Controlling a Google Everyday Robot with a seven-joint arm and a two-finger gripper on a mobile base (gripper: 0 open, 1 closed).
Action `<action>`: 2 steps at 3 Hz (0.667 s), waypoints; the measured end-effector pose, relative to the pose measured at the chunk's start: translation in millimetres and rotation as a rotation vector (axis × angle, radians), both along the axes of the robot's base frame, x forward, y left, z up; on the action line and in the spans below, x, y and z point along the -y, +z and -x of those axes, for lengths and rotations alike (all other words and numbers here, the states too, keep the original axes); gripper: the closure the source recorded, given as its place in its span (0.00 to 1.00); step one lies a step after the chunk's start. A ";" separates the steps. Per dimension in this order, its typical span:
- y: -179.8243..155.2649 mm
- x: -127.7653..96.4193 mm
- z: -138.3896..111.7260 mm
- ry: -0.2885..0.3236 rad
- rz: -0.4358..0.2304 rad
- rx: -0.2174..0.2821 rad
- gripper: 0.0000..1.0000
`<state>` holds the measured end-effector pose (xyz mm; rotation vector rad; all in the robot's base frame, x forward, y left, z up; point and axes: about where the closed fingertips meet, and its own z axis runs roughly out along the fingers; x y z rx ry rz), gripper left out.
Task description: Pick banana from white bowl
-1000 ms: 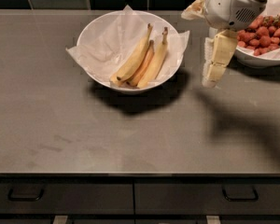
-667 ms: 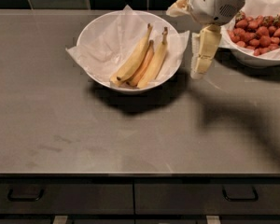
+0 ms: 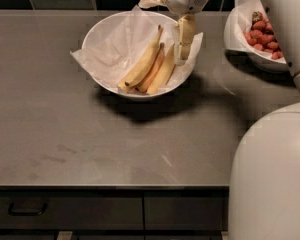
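One gripper (image 3: 184, 38) hangs over the right rim of the white bowl (image 3: 101, 28); it is fully open. The banana (image 3: 142, 64) lies leftmost inside.

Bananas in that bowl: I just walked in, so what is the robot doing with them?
The robot's claw hangs over the right side of the white bowl, beside three bananas lying on paper. The plump banana on the left is not yet picked. A strawberry bowl sits further right.
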<state>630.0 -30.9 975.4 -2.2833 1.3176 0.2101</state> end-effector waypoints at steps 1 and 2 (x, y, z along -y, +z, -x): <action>6.3 -5.0 -10.3 -0.015 -0.026 0.036 0.00; -10.5 -15.0 -12.3 0.020 -0.019 0.011 0.00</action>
